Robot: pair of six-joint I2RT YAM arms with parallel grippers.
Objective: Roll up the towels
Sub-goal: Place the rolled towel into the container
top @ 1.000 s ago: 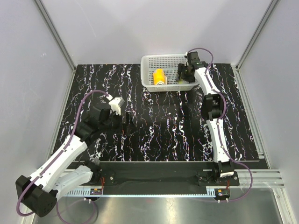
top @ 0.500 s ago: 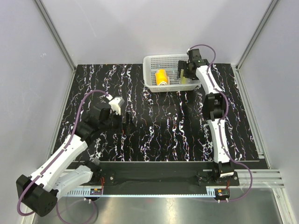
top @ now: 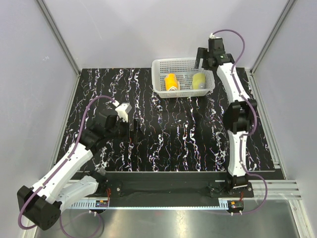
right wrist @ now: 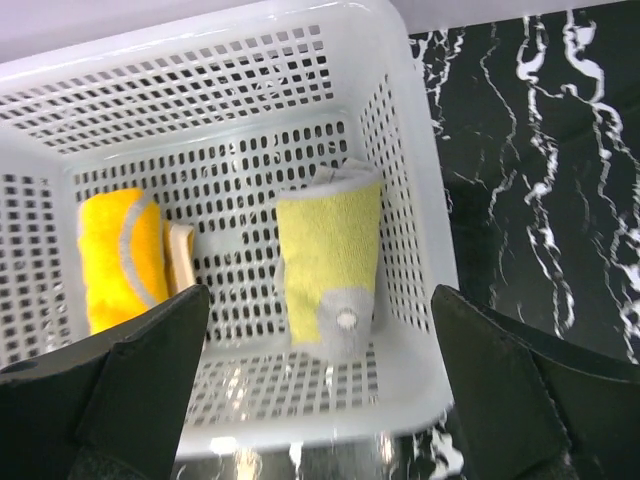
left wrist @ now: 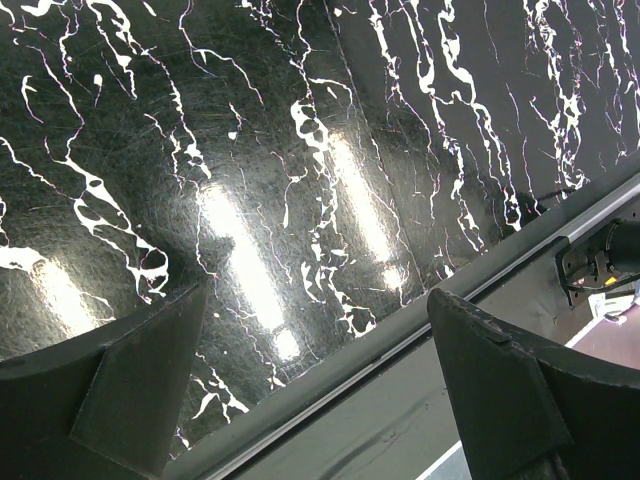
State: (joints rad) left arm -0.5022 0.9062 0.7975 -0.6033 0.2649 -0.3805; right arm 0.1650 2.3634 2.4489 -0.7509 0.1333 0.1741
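Top external view has the white basket [top: 157,79] standing on the black, white-veined tabletop [top: 173,134] at its far edge, right of the middle and short of the far right corner. Both towels lie inside it as rolls, side by side and apart: the orange towel [top: 171,82] on the basket's left half, the yellow-green towel with grey ends [top: 199,81] on its right half, just beside the right wall; whether it touches that wall I cannot tell. The right wrist view shows this second roll with its yellow-green face up and a grey edge at both ends, and a little bare perforated floor between the two rolls. The right gripper [top: 208,63] hangs above the basket's far right corner, raised clear of it, with its fingers [right wrist: 110,400] spread wide and nothing held between them. The left gripper [top: 132,131] is over the left half of the tabletop, well apart from the basket. In the left wrist view its fingers [left wrist: 120,390] also stand wide apart and empty, with only the glossy tabletop and the rail along its near edge showing between them.
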